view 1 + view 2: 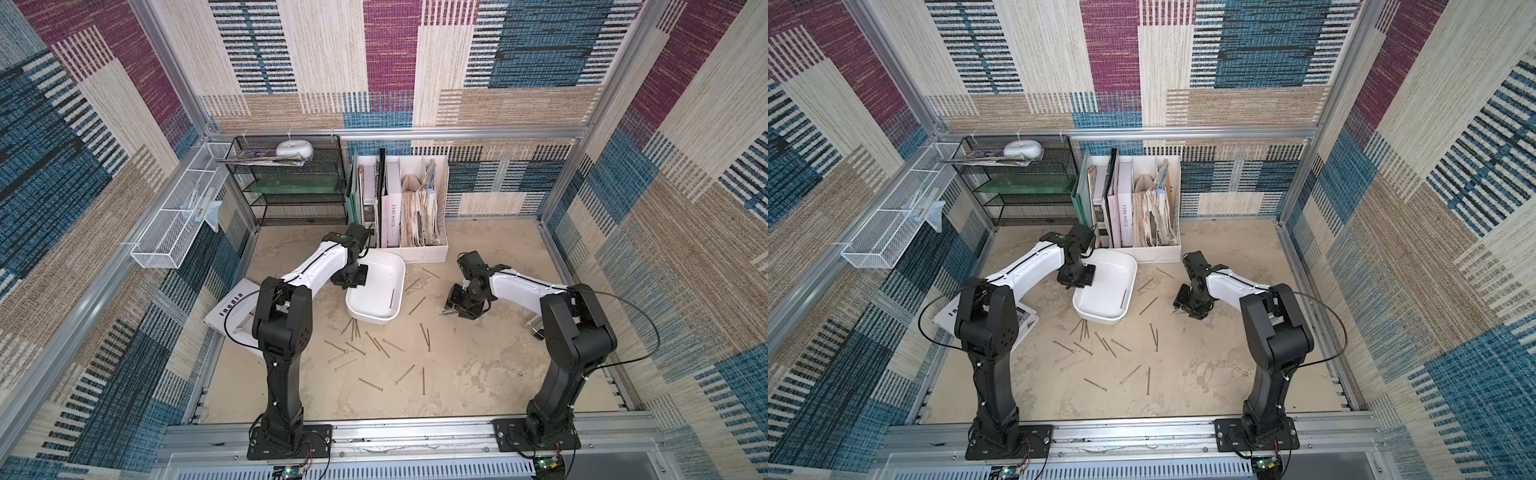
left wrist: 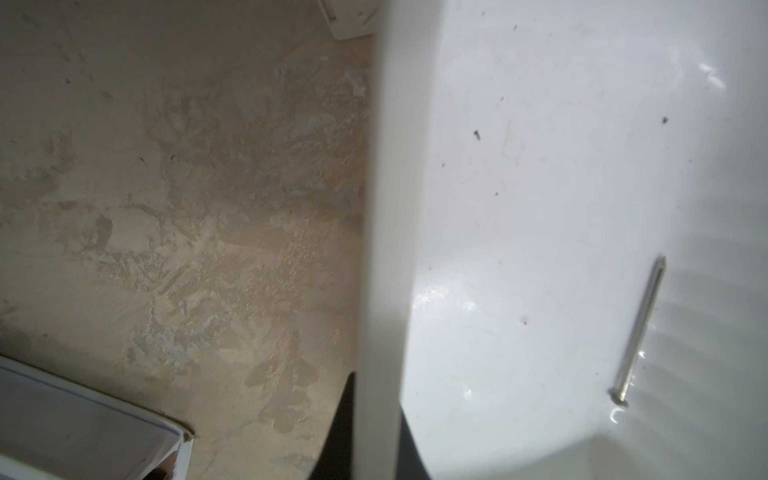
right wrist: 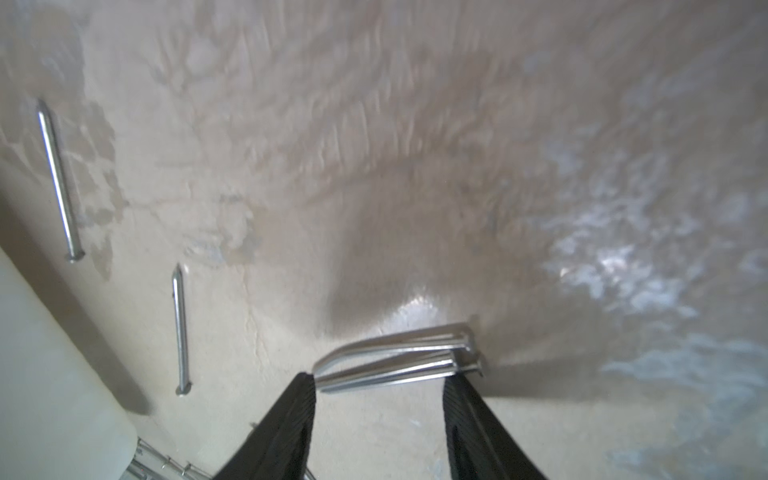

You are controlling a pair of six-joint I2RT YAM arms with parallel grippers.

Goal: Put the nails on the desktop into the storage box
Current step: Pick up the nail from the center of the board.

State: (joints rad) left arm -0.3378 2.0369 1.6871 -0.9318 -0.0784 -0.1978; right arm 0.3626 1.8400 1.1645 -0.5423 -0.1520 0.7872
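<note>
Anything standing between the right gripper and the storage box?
Nothing upright. Only three loose nails lie flat on the desktop between the right gripper and the storage box, whose low wall faces it.

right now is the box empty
No, one nail lies on the floor of the box.
</note>
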